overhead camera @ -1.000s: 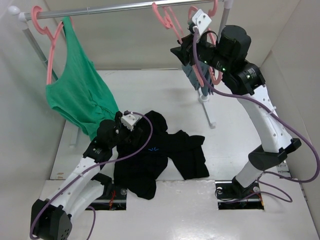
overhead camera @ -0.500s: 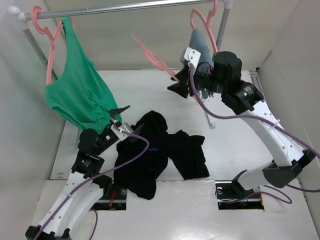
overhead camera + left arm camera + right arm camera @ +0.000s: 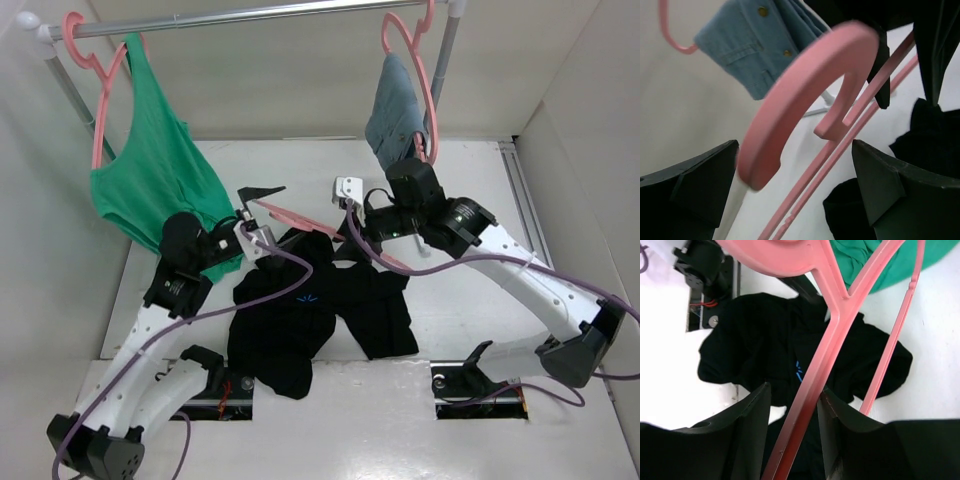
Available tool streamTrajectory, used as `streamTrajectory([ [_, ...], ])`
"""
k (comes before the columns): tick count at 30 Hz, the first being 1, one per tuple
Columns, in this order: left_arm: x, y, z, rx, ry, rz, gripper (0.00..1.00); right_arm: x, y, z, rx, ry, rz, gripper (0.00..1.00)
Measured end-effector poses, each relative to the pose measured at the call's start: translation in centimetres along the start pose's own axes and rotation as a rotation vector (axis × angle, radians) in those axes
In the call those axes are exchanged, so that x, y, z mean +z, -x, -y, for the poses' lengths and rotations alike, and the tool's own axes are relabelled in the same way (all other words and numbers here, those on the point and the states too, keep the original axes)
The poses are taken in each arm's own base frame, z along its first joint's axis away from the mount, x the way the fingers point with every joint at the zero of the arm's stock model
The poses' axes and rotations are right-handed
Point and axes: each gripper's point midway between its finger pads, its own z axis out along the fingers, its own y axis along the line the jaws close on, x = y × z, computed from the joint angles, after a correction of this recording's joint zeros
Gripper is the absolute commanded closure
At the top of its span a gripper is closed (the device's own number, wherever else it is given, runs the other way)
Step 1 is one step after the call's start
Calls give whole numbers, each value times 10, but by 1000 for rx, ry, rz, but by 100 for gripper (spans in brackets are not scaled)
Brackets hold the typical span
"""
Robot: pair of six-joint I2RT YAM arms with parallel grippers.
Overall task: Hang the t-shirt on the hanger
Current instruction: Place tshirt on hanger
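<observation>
The black t-shirt (image 3: 300, 320) lies crumpled on the table, its blue logo facing up. It also shows in the right wrist view (image 3: 755, 350) and the left wrist view (image 3: 935, 140). My right gripper (image 3: 345, 242) is shut on one arm of the pink hanger (image 3: 300, 218) and holds it well above the shirt. In the right wrist view the gripper (image 3: 792, 412) clamps the hanger arm (image 3: 825, 345). My left gripper (image 3: 267, 220) is open at the hanger's hook end. In the left wrist view the gripper (image 3: 795, 192) has the hook (image 3: 800, 80) between its spread fingers, apart from both.
A green tank top (image 3: 150, 190) hangs on a pink hanger at the left of the rail (image 3: 250, 15). A grey-blue cloth (image 3: 398, 105) hangs on another pink hanger at the right, by the rack's upright (image 3: 445, 50). White walls close in on both sides.
My right arm has brought the hanger down from the rail to well above the t-shirt. My left gripper has left the shirt, opened and risen to the hanger's hook.
</observation>
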Motion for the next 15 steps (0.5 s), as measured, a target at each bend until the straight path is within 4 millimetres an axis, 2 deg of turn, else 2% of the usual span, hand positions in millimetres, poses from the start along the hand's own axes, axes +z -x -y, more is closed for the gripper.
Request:
streamTrajectory([
  [2,6,-4,4,-10,-66,-18,6,-1,5,-8,-14,13,12,100],
  [5,8,-24,20,-63,-158,-67,6,-2,12,-16,-33,26,30,100],
  [8,3,-34,31,-98,-208,-87,16,-1,12,-20,-31,27,27,100],
  [11,2,-35,37,-108,-243,-84,39,0,10,-20,-27,28,20,100],
  [12,3,-35,37,-111,-254,-84,61,0,10,-20,-26,28,18,100],
  [13,3,-35,38,-117,-261,-87,76,0,9,-21,-22,30,15,100],
  [14,4,-35,37,-114,-264,-86,91,0,7,-23,-17,35,9,100],
  [15,4,-36,38,-116,-275,-85,100,0,7,-22,-19,30,5,100],
])
